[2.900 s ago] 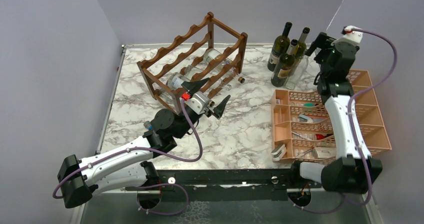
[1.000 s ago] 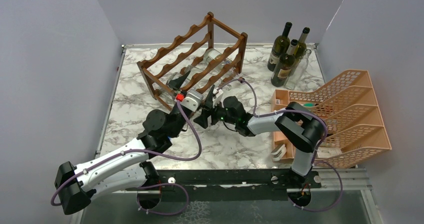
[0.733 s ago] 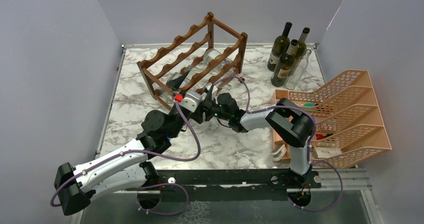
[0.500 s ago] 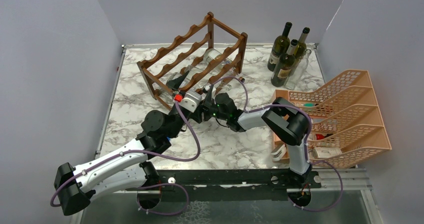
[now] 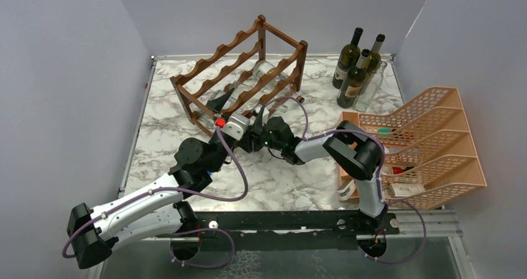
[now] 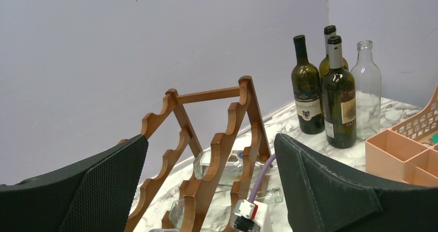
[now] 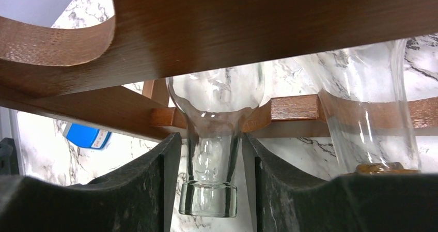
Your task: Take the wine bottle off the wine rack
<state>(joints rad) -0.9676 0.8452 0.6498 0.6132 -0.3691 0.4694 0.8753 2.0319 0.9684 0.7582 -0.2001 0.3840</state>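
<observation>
The wine rack [image 5: 283, 64] of dark brown wood stands at the back middle of the marble table. Clear glass bottles lie in its lower tier. One clear, uncapped wine bottle [image 7: 216, 95] pokes its neck out under the front rail [image 7: 258, 25]. My right gripper [image 7: 210, 154] straddles that neck, its fingers close on both sides with a slim gap showing. From above, the right gripper [image 5: 258, 128] is at the rack's front. My left gripper [image 5: 243, 118] is beside it, wide open and holding nothing. In the left wrist view the left gripper [image 6: 210, 139] frames the rack [image 6: 227, 123].
Three dark wine bottles [image 5: 354, 68] and an empty clear one [image 5: 375, 80] stand at the back right. An orange tray organiser [image 5: 429, 148] fills the right side. A second clear bottle with a gold cap [image 7: 379, 167] lies next to the straddled one. A blue object [image 7: 85, 135] lies in front of the rack.
The right arm swung from the standing bottles at the back right over to the rack's front, and its jaws narrowed around the clear bottle's neck. The left gripper shifted slightly left.
</observation>
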